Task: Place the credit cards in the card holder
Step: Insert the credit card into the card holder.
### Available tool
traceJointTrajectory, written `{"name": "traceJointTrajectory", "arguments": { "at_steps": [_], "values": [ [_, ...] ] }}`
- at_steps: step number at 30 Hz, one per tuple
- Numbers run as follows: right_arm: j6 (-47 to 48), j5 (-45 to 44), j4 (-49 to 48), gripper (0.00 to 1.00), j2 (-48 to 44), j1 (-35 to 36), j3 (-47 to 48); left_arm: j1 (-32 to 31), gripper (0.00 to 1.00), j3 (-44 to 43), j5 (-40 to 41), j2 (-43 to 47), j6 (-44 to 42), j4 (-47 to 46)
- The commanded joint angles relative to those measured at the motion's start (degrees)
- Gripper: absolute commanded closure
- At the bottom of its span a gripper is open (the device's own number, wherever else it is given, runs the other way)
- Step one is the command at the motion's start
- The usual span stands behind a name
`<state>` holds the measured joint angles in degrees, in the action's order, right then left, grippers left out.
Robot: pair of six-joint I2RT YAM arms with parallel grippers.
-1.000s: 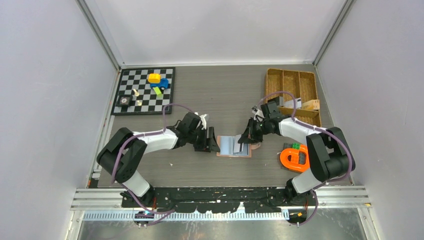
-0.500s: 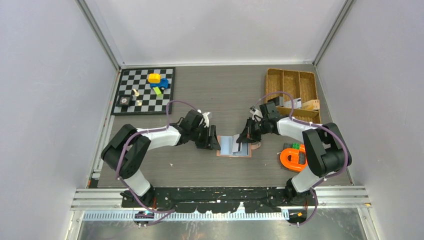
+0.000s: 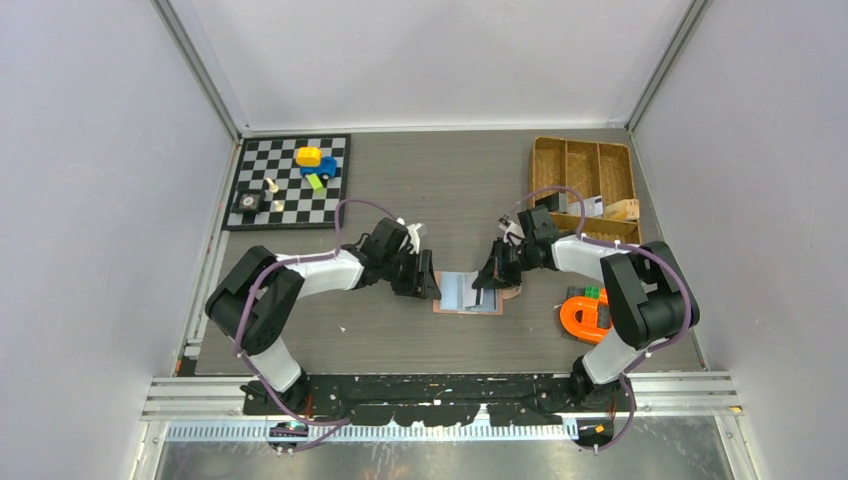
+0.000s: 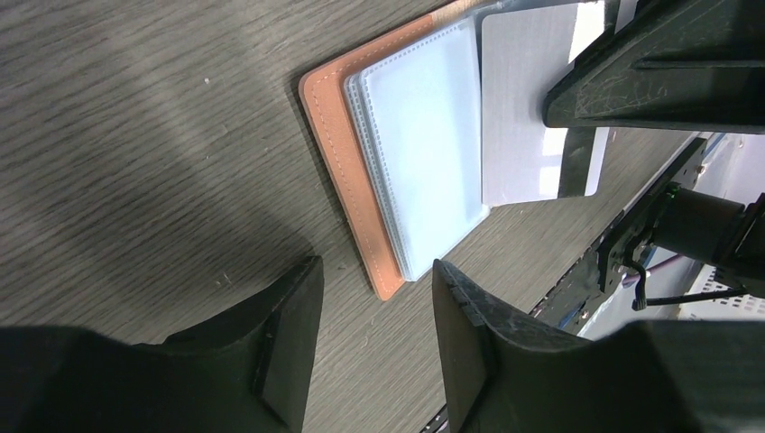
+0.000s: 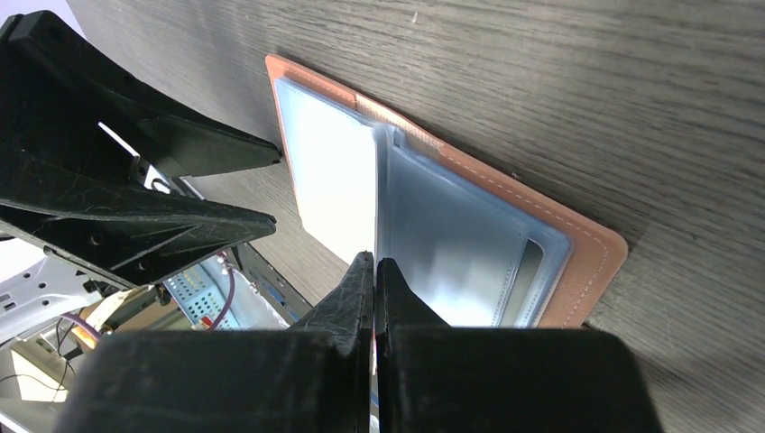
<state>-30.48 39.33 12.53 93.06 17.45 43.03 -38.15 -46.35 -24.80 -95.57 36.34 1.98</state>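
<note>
Closing in over the last second with its empty jaws narrowed to half-open, the left gripper (image 4: 374, 271) sits just short of the opened card holder (image 4: 338, 153), apparently ready to brace it while the right gripper (image 5: 374, 262), clamped on a pale credit card (image 5: 334, 194), slots it in.

**Top view:** fixed, high above and behind the arm bases, tilted down and forward. Distant. Takes in the whole bench (image 3: 450, 190), from chessboard (image 3: 290, 205) to tray (image 3: 548, 160).

**Left wrist view:** mounted on the left arm, low and close over the bench. Sights past the left jaws at one side of the wallet (image 4: 347, 180).

**Right wrist view:** mounted on the right arm, equally close. Sights past the right jaws from the wallet's opposite side.

**Shared:** all three show the wallet and the pale card (image 4: 528, 90). Each wrist view catches the other arm's jaws, so the two face one another.
</note>
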Motion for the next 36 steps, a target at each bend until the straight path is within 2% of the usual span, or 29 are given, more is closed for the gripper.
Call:
{"name": "traceJointTrajectory", "arguments": {
  "at_steps": [1, 13, 24, 36],
  "values": [
    [1.02, 0.36, -1.24, 1.0, 0.6, -0.06, -0.58, -0.2, 0.51, -0.94, 1.94, -1.44, -2.17, 2.15],
    [-0.51, 1.63, -5.26, 1.0, 2.83, 0.95, -1.29, -0.16, 0.6, -1.01, 2.48, -3.14, -3.07, 2.41],
    [-1.25, 2.34, -8.32, 1.0, 2.68, 1.16, -2.21, -0.21, 0.78, -2.11, 5.56, -5.18, -4.5, 5.29],
    [-1.25, 2.51, -8.76, 0.99, 3.9, 1.3, -2.34, -0.18, 0.87, -2.82, 6.14, -7.03, -5.04, 5.99]
  ]
}}
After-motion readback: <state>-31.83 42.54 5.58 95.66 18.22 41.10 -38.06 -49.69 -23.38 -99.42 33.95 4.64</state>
